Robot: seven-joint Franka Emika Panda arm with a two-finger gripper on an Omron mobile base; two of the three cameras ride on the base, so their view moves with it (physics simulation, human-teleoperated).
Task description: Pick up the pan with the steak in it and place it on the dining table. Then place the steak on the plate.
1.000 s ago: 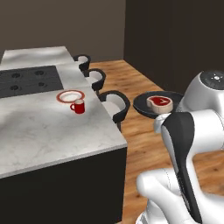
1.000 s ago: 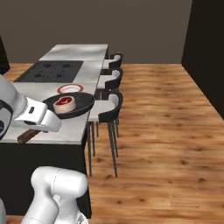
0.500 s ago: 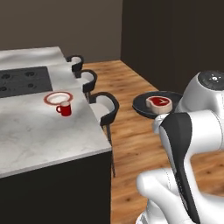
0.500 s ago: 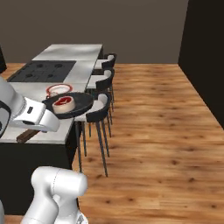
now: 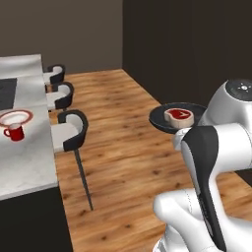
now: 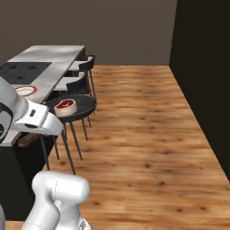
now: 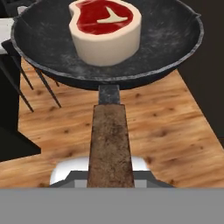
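Pan (image 5: 170, 119), round and black, is carried level in the air above the wooden floor (image 6: 143, 134), beside the dining table (image 5: 24, 162). The steak (image 7: 105, 30) lies inside it. In the hand view the rough brown handle (image 7: 109, 144) runs down to the gripper; its grip state I cannot tell. The left base view shows the plate (image 5: 15, 117) on the marble top.

The pan (image 5: 178, 118) hangs in the air above the wooden floor (image 5: 133, 147), with the steak (image 5: 178, 116) inside it. It is well apart from the dining table (image 5: 27, 162), where the plate (image 5: 15, 117) is near a red cup (image 5: 15, 132). Three stools (image 5: 69, 131) stand beside the table.
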